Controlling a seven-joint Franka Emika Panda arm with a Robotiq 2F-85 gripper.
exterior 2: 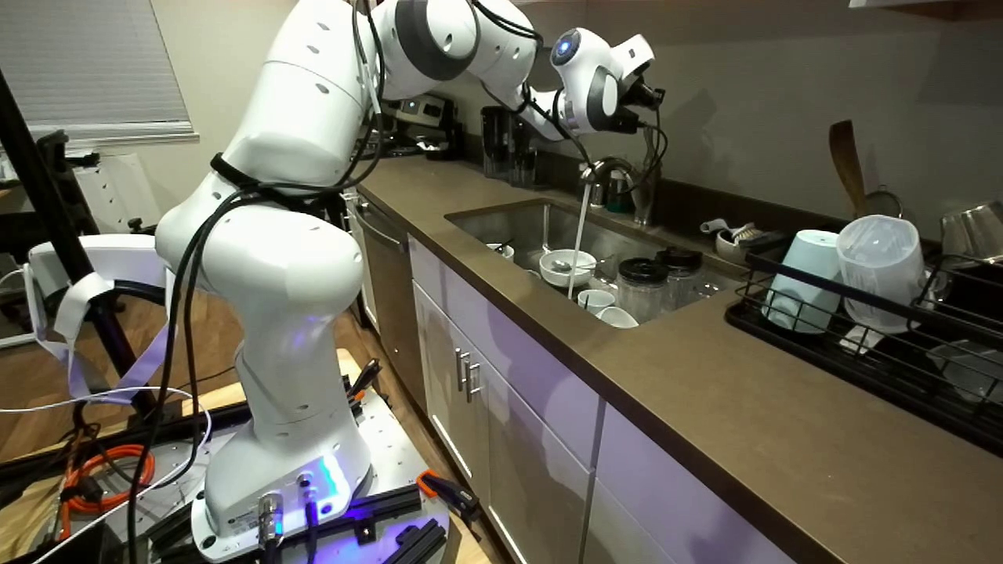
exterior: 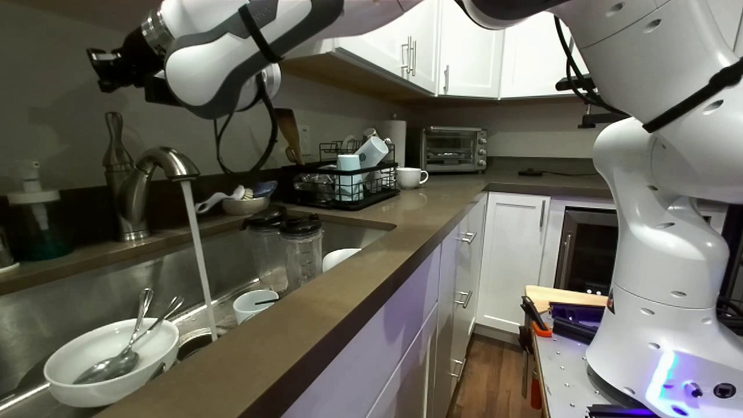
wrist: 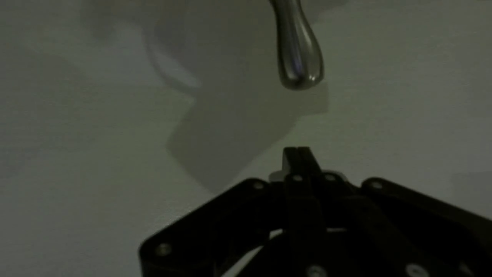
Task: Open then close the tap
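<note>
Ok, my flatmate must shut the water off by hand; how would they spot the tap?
Find the long brown counter, then the metal sink set into it. On the ledge between sink and wall stands the tap, silvery, with an arched spout and a tall handle. Unlike the pump bottle nearby, it pours a stream of water.

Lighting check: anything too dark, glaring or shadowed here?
Wrist view: dim overall, gripper nearly a black silhouette, broad shadow on the wall, small highlights on the tap handle; both exterior views: base light glows bright blue-white, lower cabinet fronts show a purple tint.
</note>
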